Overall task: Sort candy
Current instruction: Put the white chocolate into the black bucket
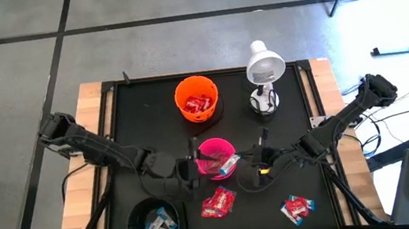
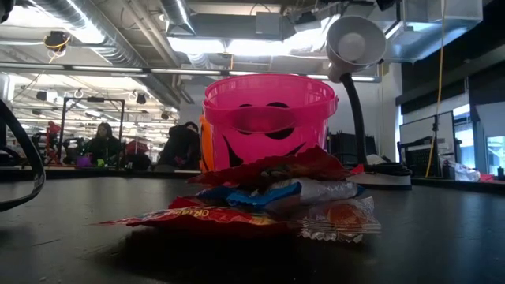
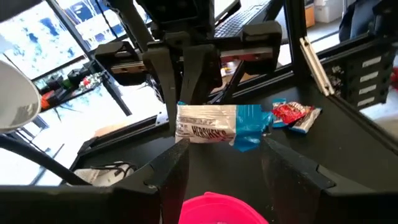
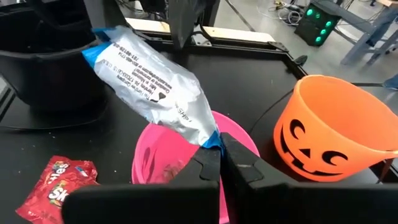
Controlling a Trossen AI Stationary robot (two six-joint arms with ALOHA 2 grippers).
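— What is seen of the room and the surface?

— A large workshop with ceiling ducts is seen beyond the table, and seated people [image 2: 102, 142] are made out far behind. A black table top [image 1: 148, 106] edged with wood is laid out under both arms.

— And the largest things on it?

— A white desk lamp [image 1: 264, 71] is stood at the far right. An orange bowl [image 1: 197, 98] with red sweets inside is placed at the far middle, a pink bowl [image 1: 216, 157] is set in the centre, and a black bowl [image 1: 154, 224] holding blue-and-white sweets is found at the near left.

— How are the grippers placed?

— The left gripper [image 1: 193, 168] is held just beside the pink bowl's left side, its fingers [image 3: 168, 174] spread apart with nothing between them. The right gripper [image 4: 221, 160] is held over the pink bowl from the right, its fingers clamped on the end of a silver and blue wrapped candy [image 4: 149, 78], which is lifted above the bowl between the two grippers.

— Where is the remaining candy?

— A red pile [image 1: 218, 202] is left on the table just in front of the pink bowl. A smaller cluster [image 1: 297, 208] of red and white packets is left at the near right, well apart from the bowls.
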